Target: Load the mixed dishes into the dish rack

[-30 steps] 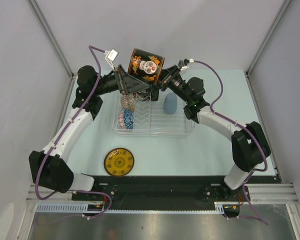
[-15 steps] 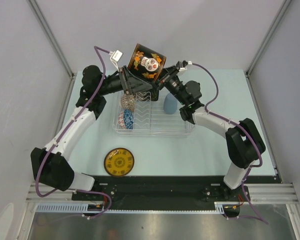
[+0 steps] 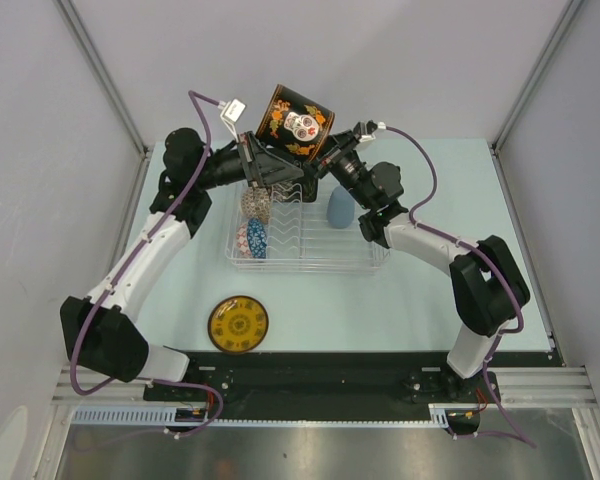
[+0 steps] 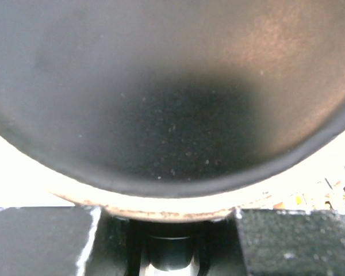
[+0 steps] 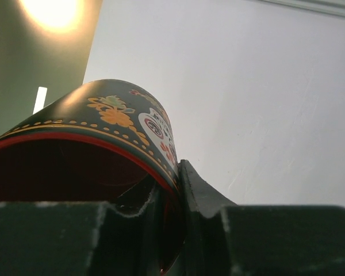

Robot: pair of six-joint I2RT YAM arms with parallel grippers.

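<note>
Grippers on both arms pinch the black round floral mug (image 3: 295, 122): the left gripper (image 3: 254, 172) is closed on its left edge and the right gripper (image 3: 327, 160) clamps its right rim. The mug is in the air, tilted, above the far side of the dish rack (image 3: 310, 258). In the rack's left part stands the beige netted bowl (image 3: 257, 206), and the yellow saucer (image 3: 238, 323) lies flat on the worktop (image 3: 430, 300), near the front and well apart from the rack.
</note>
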